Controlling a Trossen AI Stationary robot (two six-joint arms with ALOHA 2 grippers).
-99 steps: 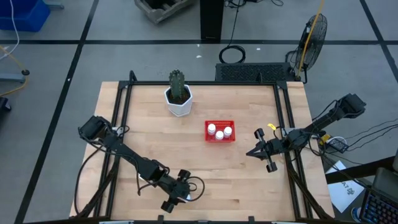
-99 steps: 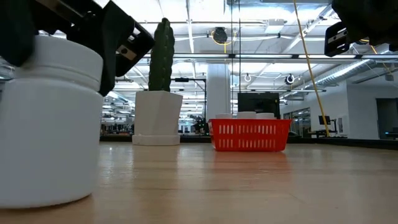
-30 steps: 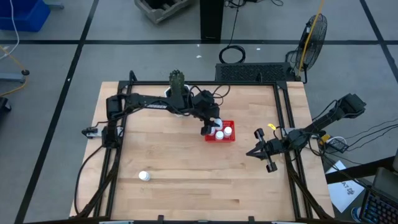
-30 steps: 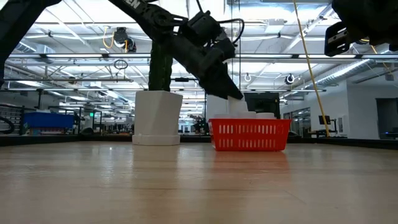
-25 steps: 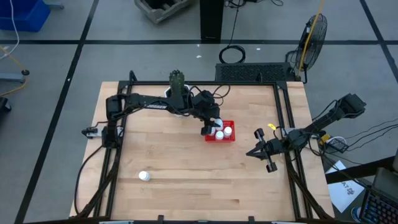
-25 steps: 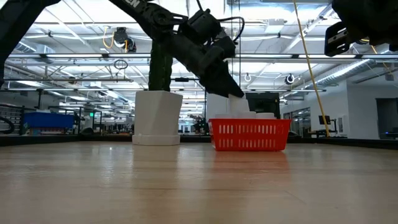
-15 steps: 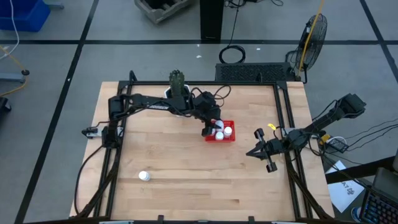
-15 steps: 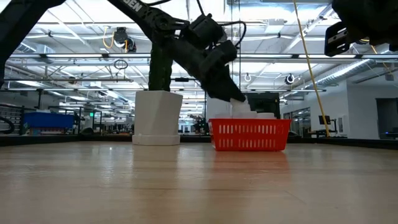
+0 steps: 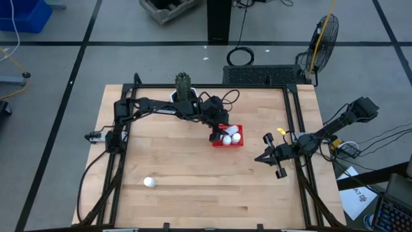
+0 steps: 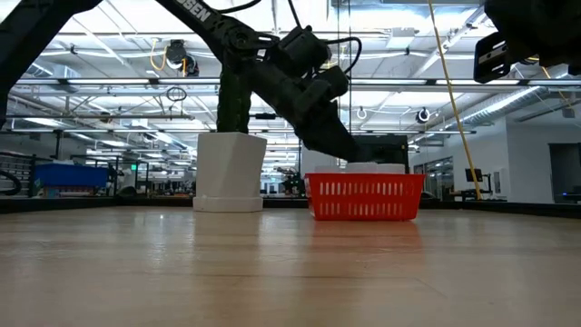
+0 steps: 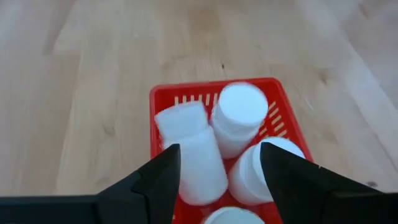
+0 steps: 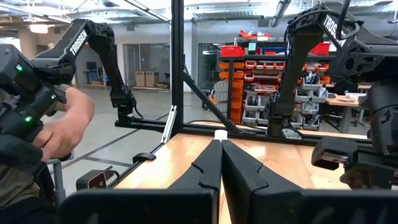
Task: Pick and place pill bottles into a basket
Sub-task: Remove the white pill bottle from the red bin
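A: Starting nearest the camera edge of the table, what is sitting there?

B: One pill bottle (image 9: 149,182) is lying alone in the lower left of the high view, well apart from everything else, so by my reading it is waiting as the last one to fetch

A: And the left gripper (image 9: 215,135)?

B: It is hovering over the left part of the red basket (image 9: 239,143), just right of centre in the high view. In the left wrist view its fingers (image 11: 163,177) are standing wide apart with nothing between them, and a tilted bottle (image 11: 193,154) is leaning inside the basket right under the gap, which looks like a drop made from low over the rim so the bottle lands inside. Three more bottles (image 11: 239,117) are sitting capped-side up around it

A: The right gripper (image 9: 269,156)?

B: It is idling at the right edge of the table, fingers pressed together on nothing, keeping out of the way

A: Farther back?

B: The white pot with the cactus (image 9: 184,95) is standing behind the basket, near the upper edge of the table, apart from the work
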